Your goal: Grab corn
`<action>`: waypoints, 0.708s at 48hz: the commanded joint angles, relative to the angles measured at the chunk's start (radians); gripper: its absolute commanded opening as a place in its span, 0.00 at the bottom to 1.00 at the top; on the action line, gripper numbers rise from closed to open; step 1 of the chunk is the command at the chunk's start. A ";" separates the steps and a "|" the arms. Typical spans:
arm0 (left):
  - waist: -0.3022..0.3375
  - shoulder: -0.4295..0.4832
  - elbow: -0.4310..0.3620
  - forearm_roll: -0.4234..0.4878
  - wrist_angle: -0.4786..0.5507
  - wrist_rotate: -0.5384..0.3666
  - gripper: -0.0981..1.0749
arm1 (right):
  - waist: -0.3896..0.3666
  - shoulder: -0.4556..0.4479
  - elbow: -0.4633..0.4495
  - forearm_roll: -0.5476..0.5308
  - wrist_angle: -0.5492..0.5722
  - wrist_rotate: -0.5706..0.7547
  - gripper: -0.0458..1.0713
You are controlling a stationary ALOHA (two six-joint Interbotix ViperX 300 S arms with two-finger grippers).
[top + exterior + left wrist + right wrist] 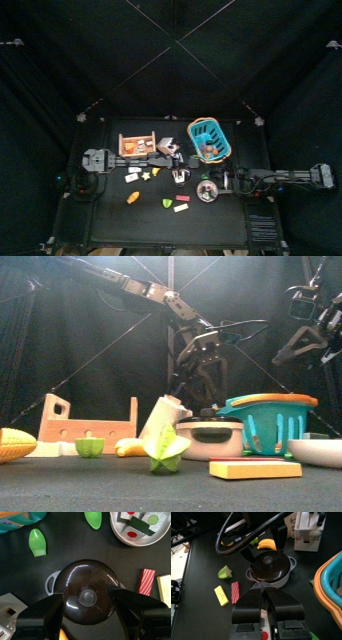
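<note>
Black tabletop. My left claw spread wide, empty, above black-lidded grey pot, ready for grab; small orange-yellow oblong corn well left of pot. Right claw pinched, idle.

Left arm reaching in from the left side in the top view, stretched toward the table's middle, its pincer pointing steeply down with both jaws spread wide apart. Right arm folded back at the right side, raised high in the front view, its pincer aimed forward and somewhat down. Right jaws standing close together, tips converging, nothing seen between them.
</note>
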State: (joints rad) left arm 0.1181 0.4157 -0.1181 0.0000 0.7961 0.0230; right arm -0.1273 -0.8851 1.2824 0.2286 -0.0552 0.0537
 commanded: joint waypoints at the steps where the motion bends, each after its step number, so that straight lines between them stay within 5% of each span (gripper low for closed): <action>1: -0.003 -0.044 -0.020 0.002 0.000 0.000 0.89 | -0.002 0.006 -0.009 0.002 -0.003 -0.002 0.05; 10: -0.003 -0.114 0.028 0.014 0.057 -0.003 0.89 | -0.002 0.006 -0.011 0.002 0.002 -0.002 0.05; 20: -0.055 -0.256 0.202 0.012 0.091 -0.020 0.88 | -0.002 0.006 -0.012 0.002 0.005 -0.002 0.05; 34: -0.204 -0.416 0.466 0.084 0.083 -0.265 0.88 | -0.009 0.006 -0.017 0.002 0.005 -0.002 0.05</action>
State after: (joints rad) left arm -0.0552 0.0568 0.3129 0.0491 0.8866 -0.1948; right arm -0.1304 -0.8851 1.2839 0.2286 -0.0476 0.0537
